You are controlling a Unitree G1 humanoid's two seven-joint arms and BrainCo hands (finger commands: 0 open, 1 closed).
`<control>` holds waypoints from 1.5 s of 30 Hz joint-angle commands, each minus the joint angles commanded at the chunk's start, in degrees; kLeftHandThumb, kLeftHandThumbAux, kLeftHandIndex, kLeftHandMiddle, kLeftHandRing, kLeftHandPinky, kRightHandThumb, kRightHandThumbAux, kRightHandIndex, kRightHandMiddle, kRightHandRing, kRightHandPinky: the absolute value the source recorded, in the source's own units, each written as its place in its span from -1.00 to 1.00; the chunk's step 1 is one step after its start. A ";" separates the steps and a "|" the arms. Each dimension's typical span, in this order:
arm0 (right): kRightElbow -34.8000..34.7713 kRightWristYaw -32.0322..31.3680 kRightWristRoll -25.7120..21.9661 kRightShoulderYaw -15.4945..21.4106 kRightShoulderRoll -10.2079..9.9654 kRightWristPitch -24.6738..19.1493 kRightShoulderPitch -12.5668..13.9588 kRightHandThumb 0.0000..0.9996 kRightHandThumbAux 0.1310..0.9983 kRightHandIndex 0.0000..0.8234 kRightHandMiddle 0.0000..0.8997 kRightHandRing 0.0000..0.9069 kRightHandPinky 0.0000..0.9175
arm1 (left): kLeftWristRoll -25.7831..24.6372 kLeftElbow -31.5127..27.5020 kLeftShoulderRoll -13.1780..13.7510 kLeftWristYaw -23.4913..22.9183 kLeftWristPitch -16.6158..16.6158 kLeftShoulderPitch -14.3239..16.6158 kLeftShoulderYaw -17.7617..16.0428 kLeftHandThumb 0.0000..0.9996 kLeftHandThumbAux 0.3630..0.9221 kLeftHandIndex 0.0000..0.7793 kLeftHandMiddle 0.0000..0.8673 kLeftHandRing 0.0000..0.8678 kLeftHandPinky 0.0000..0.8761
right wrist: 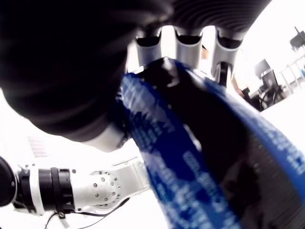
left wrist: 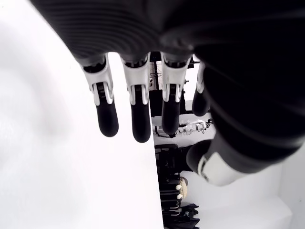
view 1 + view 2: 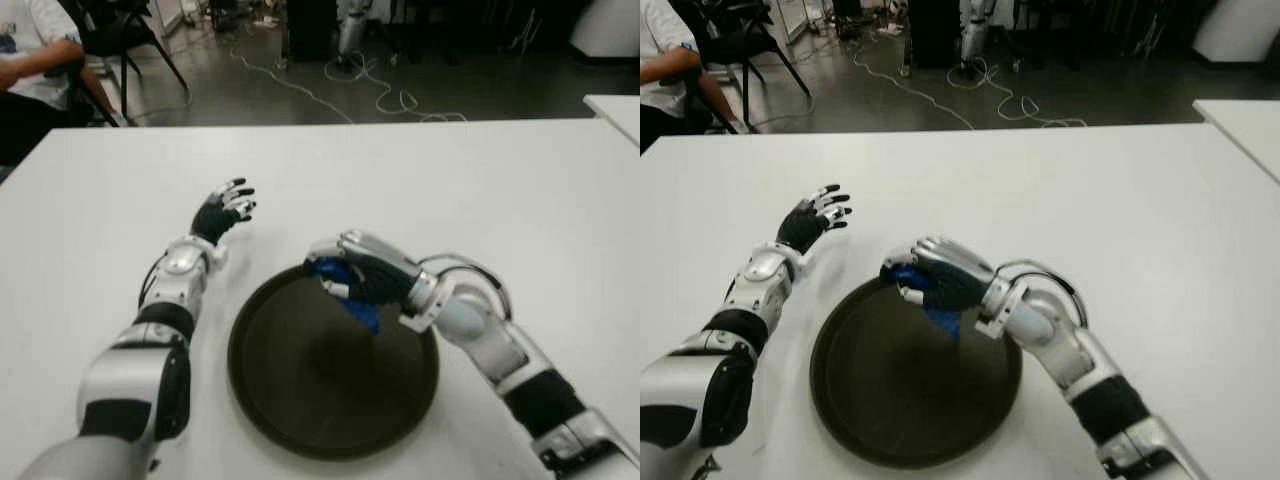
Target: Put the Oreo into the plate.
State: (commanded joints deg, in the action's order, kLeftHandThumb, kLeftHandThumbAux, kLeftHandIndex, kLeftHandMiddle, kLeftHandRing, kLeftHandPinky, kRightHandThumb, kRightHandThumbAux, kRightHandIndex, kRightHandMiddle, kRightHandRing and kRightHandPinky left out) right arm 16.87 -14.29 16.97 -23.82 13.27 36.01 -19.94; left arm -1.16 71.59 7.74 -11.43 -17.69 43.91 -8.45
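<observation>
right robot hand (image 3: 352, 275) around oreo (image 3: 362, 308)

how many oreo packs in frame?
1. The blue Oreo pack is gripped in the right robot hand over the far rim of the dark plate. Left robot hand holds nothing.

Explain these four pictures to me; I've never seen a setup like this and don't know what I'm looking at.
This is a humanoid robot with two arms ending in fingered hands. Two pictures come from cameras in its head, looking down at a white table. The other two come from cameras on its wrists, very close to each hand. On the table lies a dark round plate. The right hand is closed around a blue Oreo pack, holding it over the plate's far edge. The left hand shows left of the plate, fingers spread, holding nothing.
</observation>
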 joint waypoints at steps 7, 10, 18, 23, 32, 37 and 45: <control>2.02 -0.82 -1.87 0.70 -1.47 0.62 0.15 0.39 0.40 0.00 0.29 0.37 0.40 | 0.26 0.01 0.05 0.20 0.00 0.04 0.19 -0.95 0.32 -0.62 -0.53 -0.52 -0.48; 2.44 -2.14 -3.80 1.03 -2.25 -0.66 0.62 0.39 0.40 0.01 0.36 0.43 0.46 | 0.46 0.02 0.07 0.43 -0.02 0.04 0.34 -0.96 0.32 -0.62 -0.53 -0.52 -0.49; 2.38 -4.98 -7.88 1.91 -3.83 -3.34 1.81 0.39 0.40 0.02 0.49 0.53 0.53 | 0.72 0.03 0.16 0.54 -0.23 0.05 0.65 -0.92 0.26 -0.64 -0.53 -0.52 -0.47; 2.48 -5.58 -7.80 2.38 -4.20 -3.62 2.05 0.39 0.39 0.02 0.50 0.52 0.52 | 0.83 -0.03 0.18 0.56 -0.37 0.03 0.80 -0.90 0.25 -0.63 -0.53 -0.52 -0.47; 3.81 -9.67 -9.83 2.35 -4.21 -4.09 1.35 0.39 0.40 0.01 0.22 0.23 0.23 | 0.97 0.07 0.07 1.01 -0.40 0.07 0.85 -0.90 0.27 -0.62 -0.53 -0.51 -0.44; 3.85 -10.86 -10.05 2.61 -4.36 -4.64 1.13 0.39 0.40 0.00 0.08 0.10 0.10 | 1.02 0.11 0.08 1.00 -0.14 0.13 0.83 -0.92 0.29 -0.62 -0.54 -0.50 -0.43; 5.50 -10.52 -7.44 2.68 -3.53 -4.33 0.08 0.62 0.33 -0.14 0.07 -0.14 -0.29 | 1.02 0.07 0.00 0.91 -0.15 0.14 0.83 -0.95 0.32 -0.61 -0.52 -0.50 -0.46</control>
State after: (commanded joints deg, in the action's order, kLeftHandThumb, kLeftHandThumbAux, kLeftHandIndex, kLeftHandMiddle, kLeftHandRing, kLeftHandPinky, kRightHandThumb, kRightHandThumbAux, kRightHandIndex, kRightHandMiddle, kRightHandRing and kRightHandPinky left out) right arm 22.37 -24.82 9.53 -21.14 9.74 31.68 -19.86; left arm -0.14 71.66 7.75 -10.52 -17.84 44.05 -7.62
